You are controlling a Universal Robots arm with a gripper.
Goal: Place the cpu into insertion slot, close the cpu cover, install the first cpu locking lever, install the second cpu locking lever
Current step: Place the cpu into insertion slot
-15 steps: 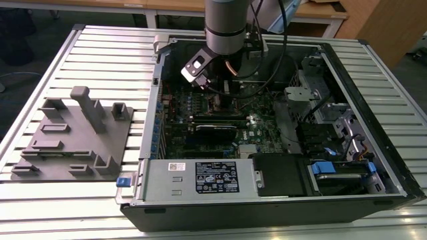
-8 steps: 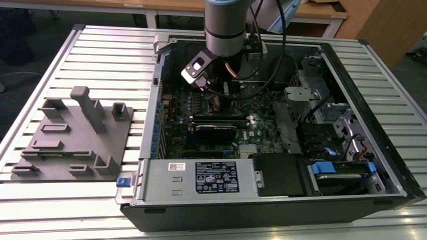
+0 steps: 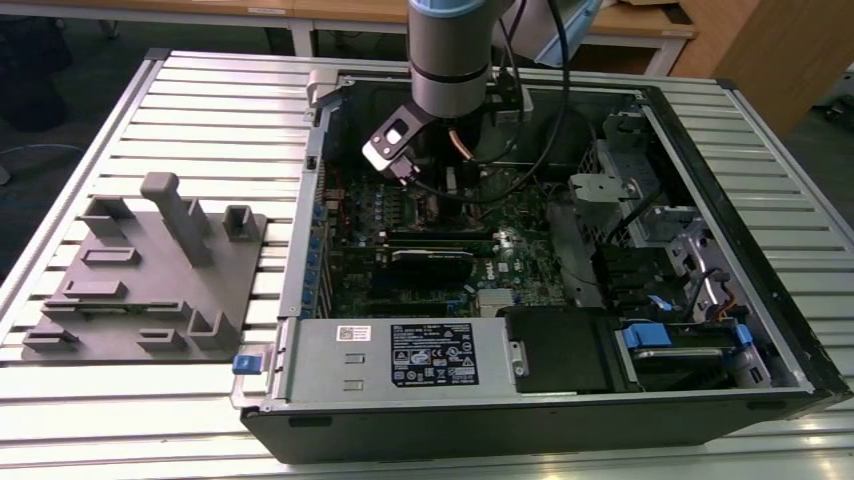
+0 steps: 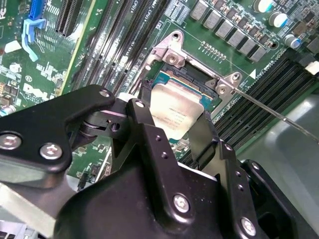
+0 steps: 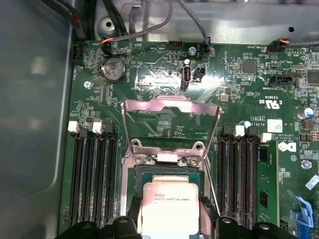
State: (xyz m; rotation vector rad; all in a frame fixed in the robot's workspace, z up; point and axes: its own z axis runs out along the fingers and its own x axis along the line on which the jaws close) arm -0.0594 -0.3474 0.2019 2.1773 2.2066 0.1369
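The cpu (image 5: 170,201), a square chip with a silver-grey top, sits between the black fingers (image 5: 133,213) of my gripper (image 5: 170,214), which is shut on its two opposite edges. It hangs just over the insertion slot (image 5: 164,174), the dark square socket in the green board. In the second wrist view the cpu (image 4: 175,110) covers most of the insertion slot (image 4: 185,78). The cpu cover (image 5: 169,105), a silver metal frame, stands swung up on its hinge beyond the socket. A thin wire locking lever (image 4: 269,110) sticks out beside the socket. The arm (image 3: 451,60) reaches down into the open computer case.
Black memory slots (image 5: 92,174) flank the socket on both sides, with a card (image 5: 266,189) standing in one. Cables (image 5: 149,25) run along the case wall. In the exterior view a grey fixture plate (image 3: 147,270) lies at the left and a power supply (image 3: 387,355) fills the near corner.
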